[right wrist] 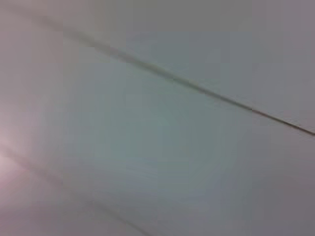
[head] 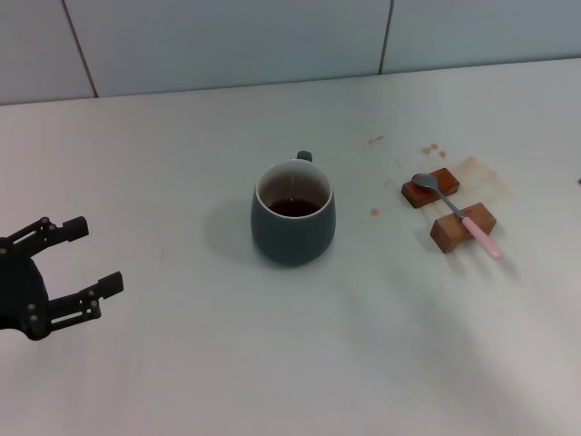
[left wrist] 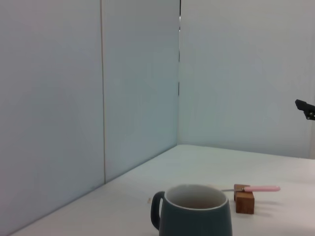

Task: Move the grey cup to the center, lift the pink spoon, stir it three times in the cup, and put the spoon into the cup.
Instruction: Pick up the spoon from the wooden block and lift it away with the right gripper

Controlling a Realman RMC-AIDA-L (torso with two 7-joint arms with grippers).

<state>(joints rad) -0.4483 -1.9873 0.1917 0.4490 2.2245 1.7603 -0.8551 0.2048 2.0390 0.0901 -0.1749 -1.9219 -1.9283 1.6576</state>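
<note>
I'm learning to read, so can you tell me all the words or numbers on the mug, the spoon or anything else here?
There are none to read.
The grey cup: plain, no words or logo.
The pink spoon and the wooden blocks under it: no markings.
The table and wall: blank, only brown stains.
The left claw: no label shows.

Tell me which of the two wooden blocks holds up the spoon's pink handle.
The nearer wooden block, closer to the robot; the pink spoon crosses it at the handle. The farther wooden block carries the metal bowl.
</note>
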